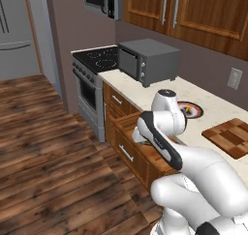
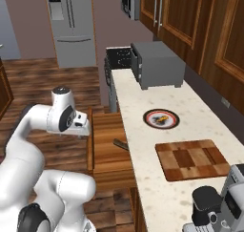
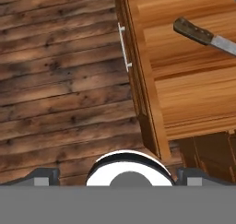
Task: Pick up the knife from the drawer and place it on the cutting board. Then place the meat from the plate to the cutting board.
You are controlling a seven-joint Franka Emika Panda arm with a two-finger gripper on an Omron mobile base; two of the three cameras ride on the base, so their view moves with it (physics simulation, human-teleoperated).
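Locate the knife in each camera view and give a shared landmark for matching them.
Left base view: I cannot make it out; the arm covers most of the open drawer.
Right base view: the knife lies mid-frame on the drawer floor, near the counter edge.
Hand view: upper right, handle toward the drawer's front.
Shared landmark: the open wooden drawer.

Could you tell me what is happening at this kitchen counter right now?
The robot's open hand hangs empty over the front edge of the pulled-out drawer. The knife lies on the drawer floor, not yet picked up. On the counter, the meat sits on the plate, and the cutting board beside it is bare.
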